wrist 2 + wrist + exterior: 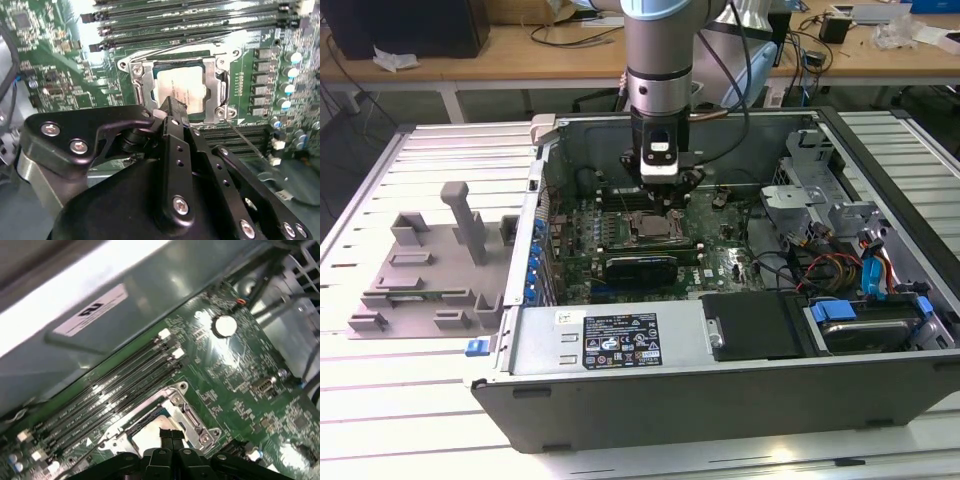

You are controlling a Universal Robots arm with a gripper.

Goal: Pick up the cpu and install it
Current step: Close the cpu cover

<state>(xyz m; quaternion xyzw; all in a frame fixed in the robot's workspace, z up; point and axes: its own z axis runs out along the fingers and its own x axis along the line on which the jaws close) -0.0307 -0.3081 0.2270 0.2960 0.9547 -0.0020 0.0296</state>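
On the exterior view's left: grey tray (450,272) on the table, just beside the open case (720,392). Further right, inside the case: green board (730,262), with the gripper (665,200) hanging straight down over the socket near the board's middle. At the far right: drive bay and a bundle of cables (832,266), well apart from the work.

Closer, in the second wrist view: cpu (182,86) lying flat inside the socket (138,75), silver top up, metal frame all round it. Gripper (170,106) right at the cpu's near edge; touching it or just above it, cannot tell.

In the first wrist view: fingertips (166,434) pressed together with nothing between them, over the bright top of the cpu (150,436), with memory slots (115,390) running alongside.

Judged from this: pick-up done, cpu placed in the socket and no longer gripped. Impossible to tell whether the frame and its thin wire lever are locked down. If not, that much of the install left undone.
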